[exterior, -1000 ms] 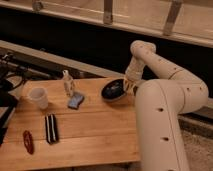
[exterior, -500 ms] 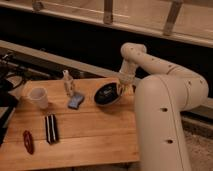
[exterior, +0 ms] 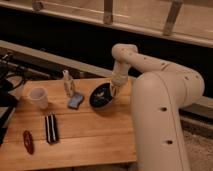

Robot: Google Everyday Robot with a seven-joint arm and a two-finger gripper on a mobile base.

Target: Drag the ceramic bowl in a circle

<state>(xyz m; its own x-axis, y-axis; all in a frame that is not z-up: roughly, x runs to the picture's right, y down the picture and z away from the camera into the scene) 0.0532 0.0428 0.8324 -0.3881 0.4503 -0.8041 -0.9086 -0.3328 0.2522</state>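
Observation:
The ceramic bowl (exterior: 101, 96) is round, shallow and glossy black with pale marks inside. It is held above the wooden table (exterior: 85, 137), right of centre toward the back. My gripper (exterior: 114, 90) reaches down from the white arm (exterior: 150, 70) and sits at the bowl's right rim, touching it. The bowl looks tilted toward the camera.
A white cup (exterior: 39, 97) stands at the table's left. A small clear bottle (exterior: 67, 83) and a blue sponge (exterior: 76, 101) sit just left of the bowl. A black-striped item (exterior: 50, 128) and a red item (exterior: 28, 141) lie at the front left. My white base (exterior: 160, 130) fills the right.
The bowl and my gripper have moved left across the table, from near the right edge toward the sponge and bottle.

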